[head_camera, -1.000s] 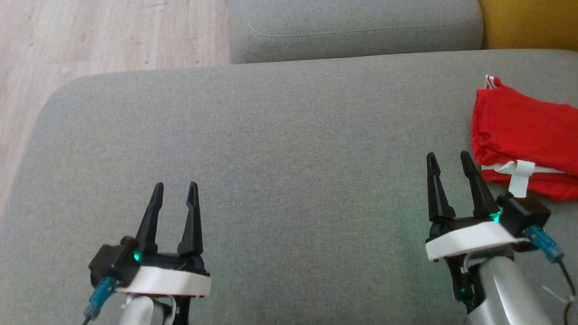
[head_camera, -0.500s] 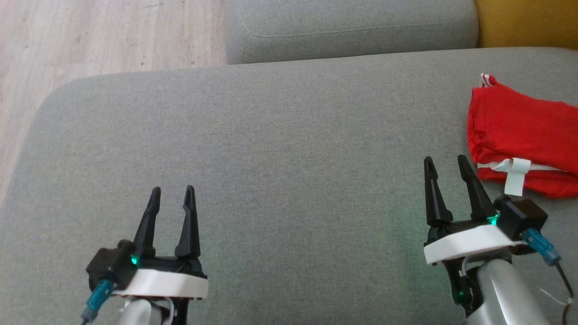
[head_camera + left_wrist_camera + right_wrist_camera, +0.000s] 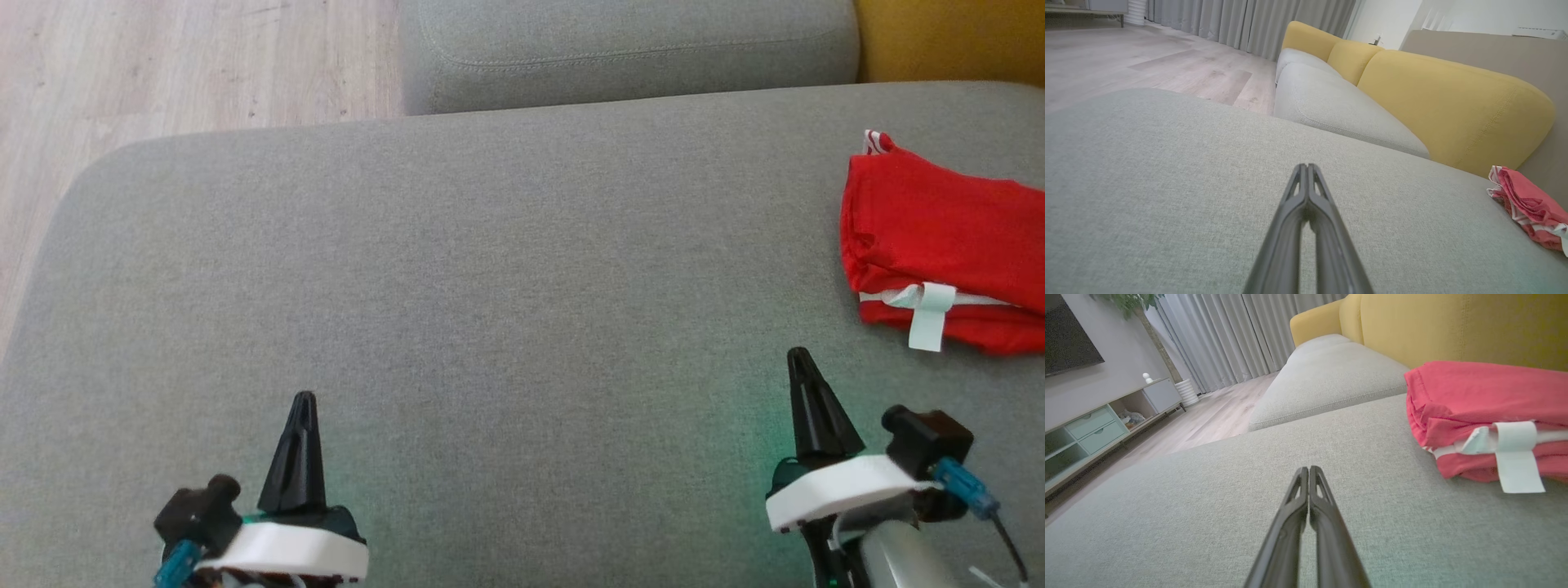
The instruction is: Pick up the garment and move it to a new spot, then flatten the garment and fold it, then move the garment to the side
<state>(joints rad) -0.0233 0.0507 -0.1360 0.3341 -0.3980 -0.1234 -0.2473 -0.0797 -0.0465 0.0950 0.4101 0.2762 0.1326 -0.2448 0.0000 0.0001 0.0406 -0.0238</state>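
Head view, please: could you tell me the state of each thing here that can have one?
left pincer, shut, holding nothing.
right pincer, shut, holding nothing, clear of the garment.
red garment, folded, lying on the grey seat at the robot's right, untouched.
white label, hanging out over the garment's near edge.

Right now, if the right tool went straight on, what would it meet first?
Probably the grey seat cushion; the right tool points low along it, depth unclear. The red garment lies off its line.
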